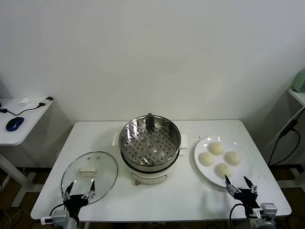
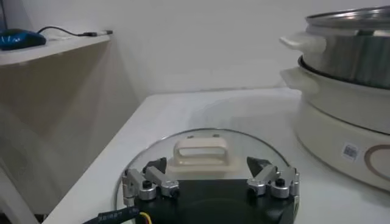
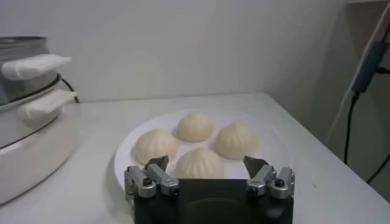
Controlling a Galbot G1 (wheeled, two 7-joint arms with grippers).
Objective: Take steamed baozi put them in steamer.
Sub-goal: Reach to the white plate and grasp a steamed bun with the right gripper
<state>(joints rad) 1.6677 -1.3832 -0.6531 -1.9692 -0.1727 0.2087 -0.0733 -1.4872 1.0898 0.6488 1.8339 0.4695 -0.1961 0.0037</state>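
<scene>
Four buns [image 1: 220, 159] on plate [image 1: 202, 169] right of centre, steamer [image 1: 149, 143] centre, lid [image 1: 89, 173] lower left; left gripper [image 1: 79, 192] and right gripper [image 1: 240, 185] spread, empty.

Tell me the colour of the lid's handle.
White, on the clear glass lid; the left wrist view shows the handle best.

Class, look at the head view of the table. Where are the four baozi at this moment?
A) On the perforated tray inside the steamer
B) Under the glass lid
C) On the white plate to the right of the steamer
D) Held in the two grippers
C: all four baozi lie on the white plate, right of the steamer, whose perforated tray holds nothing; the right gripper hovers open at the plate's near edge.
</scene>
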